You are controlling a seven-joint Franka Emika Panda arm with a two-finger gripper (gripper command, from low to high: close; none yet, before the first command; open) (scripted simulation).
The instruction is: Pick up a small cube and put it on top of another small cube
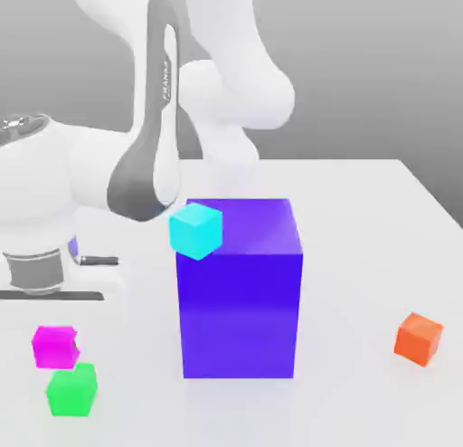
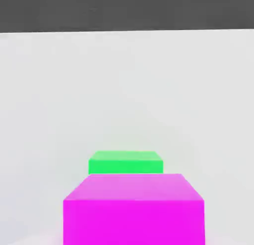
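The small cube, bright magenta, hangs directly under my white hand near the exterior view's left edge. My gripper is shut on it, and the pale fingers barely stand out against the white table. Another small cube, bright green, rests on the table just in front of and below the magenta one, almost touching it in this view. In the hand view the magenta cube looms close, with the green cube just beyond it.
A big purple block stands mid-table with a cyan cube at its upper left corner. An orange cube lies at the exterior view's right. The robot's white arm rises behind the block.
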